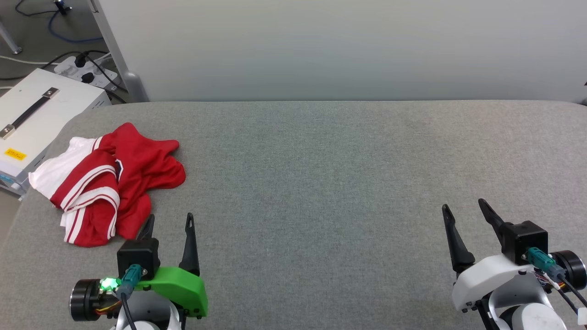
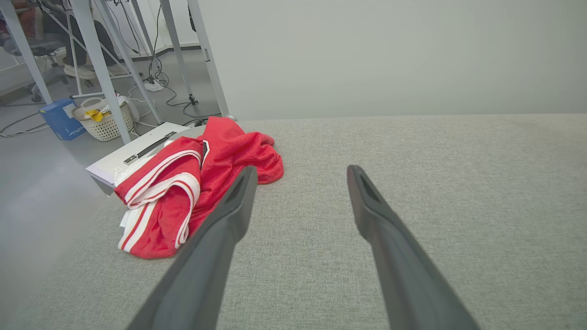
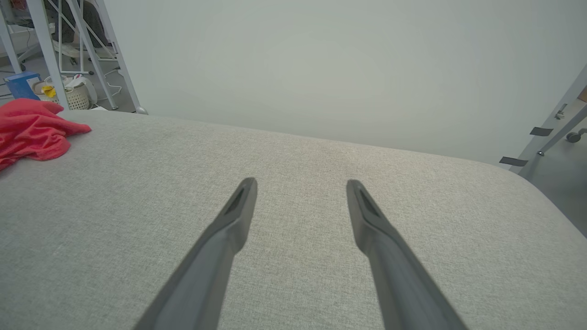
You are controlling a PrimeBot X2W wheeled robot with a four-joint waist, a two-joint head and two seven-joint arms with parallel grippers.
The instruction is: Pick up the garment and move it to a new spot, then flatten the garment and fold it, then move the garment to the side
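Garment (image 1: 110, 183) lying crumpled at the left end of the grey table (image 1: 321, 160), the left gripper (image 1: 169, 216) at the same end's near edge, jaws spread and empty, apparently poised for the first pick-up, the right gripper (image 1: 463, 204) likewise released, idling over the table's right end.

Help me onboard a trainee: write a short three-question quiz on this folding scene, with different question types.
1. True or false: the crumpled red mesh jersey with white sleeves is clamped in the left gripper.
2. Where does the jersey lie on the grey fabric-covered table? A) near its left edge B) at its centre C) at its right end
3. Fill in: the right gripper has its jaws ____.
Key: 1 false; 2 A; 3 open.
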